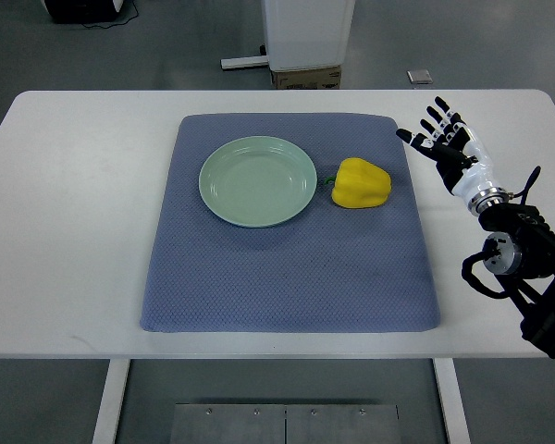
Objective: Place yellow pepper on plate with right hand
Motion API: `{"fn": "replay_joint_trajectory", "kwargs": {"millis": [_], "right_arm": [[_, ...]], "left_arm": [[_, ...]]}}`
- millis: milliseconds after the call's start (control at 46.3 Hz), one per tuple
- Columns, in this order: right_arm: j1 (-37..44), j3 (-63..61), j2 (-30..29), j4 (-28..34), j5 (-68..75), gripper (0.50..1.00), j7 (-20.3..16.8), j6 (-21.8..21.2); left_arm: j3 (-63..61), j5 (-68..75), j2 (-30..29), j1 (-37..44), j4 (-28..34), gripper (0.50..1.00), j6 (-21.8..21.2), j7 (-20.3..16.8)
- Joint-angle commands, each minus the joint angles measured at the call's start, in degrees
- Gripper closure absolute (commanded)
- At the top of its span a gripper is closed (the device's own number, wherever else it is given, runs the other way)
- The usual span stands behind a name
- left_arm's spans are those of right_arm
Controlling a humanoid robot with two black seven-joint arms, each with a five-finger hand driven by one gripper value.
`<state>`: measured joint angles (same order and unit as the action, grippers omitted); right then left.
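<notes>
A yellow pepper (361, 183) with a green stem lies on its side on the blue-grey mat (287, 268), just right of the pale green plate (258, 180). The plate holds nothing. My right hand (441, 135) hovers over the white table to the right of the mat, fingers spread and holding nothing, about a hand's width from the pepper. Its arm comes in from the right edge. The left arm does not show.
The white table (74, 231) carries the mat in its middle. Beyond the far edge stand a white post base (305, 42) and a cardboard box (305, 78) on the grey floor.
</notes>
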<state>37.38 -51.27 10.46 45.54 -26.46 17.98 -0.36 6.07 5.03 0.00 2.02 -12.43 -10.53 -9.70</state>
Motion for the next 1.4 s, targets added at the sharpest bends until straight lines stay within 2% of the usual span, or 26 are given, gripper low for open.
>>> {"fn": "replay_joint_trajectory", "kwargs": {"millis": [0, 540, 820, 1381], "right_arm": [[0.1, 0.9, 0.2, 0.2, -0.1, 0.5, 0.5, 0.0], [2.8, 7.2, 2.4, 0.3, -0.4, 0.5, 1.3, 0.0], [7.8, 19.3, 5.9, 0.3, -0.9, 0.5, 7.5, 0.4], [14.5, 34.8, 6.3, 0.0, -13.0, 0.505, 13.0, 4.3]], "left_arm": [[0.0, 0.1, 0.0, 0.0, 0.0, 0.5, 0.1, 0.0], [0.0, 0.0, 0.0, 0.0, -0.1, 0.5, 0.1, 0.0], [0.0, 0.0, 0.0, 0.0, 0.0, 0.5, 0.1, -0.1], [0.0, 0.0, 0.0, 0.0, 0.0, 0.5, 0.0, 0.0]]}}
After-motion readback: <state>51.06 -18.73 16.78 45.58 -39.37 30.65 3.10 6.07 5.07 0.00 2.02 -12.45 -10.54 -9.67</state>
